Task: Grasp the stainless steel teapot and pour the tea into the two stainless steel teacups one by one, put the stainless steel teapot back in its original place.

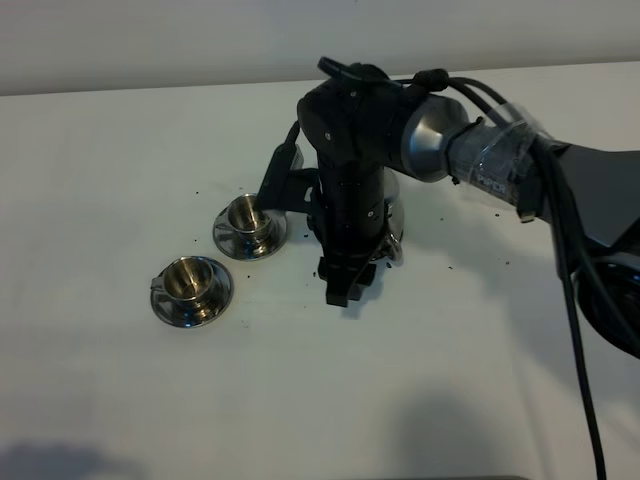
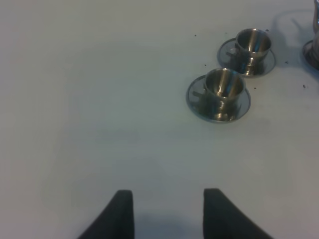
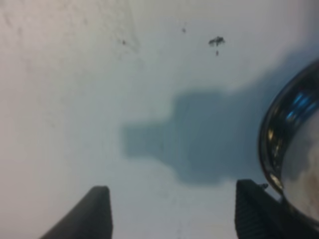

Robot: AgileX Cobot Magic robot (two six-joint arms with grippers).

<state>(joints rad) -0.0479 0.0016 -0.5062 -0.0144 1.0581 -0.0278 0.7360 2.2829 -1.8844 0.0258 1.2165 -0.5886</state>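
A: Two cups, each on its own saucer: the rear cup [image 1: 250,218] and the front cup [image 1: 190,280], just beside each other, left of the right arm.

B: Where's the teapot?

A: In the high view the arm hides most of it. The left wrist view catches a sliver of the teapot [image 2: 316,20], cut off by the frame, next to the disc [image 2: 310,54] and beyond the cups.

B: The grippers?

A: The right gripper [image 3: 174,214] points down over the surface [image 1: 120,400], fingers part open, nothing between them. One finger is just beside a shiny steel rim [image 3: 271,149]; disc or teapot, I cannot tell. The left gripper [image 2: 169,214] is part open too, empty, well apart from the cups.
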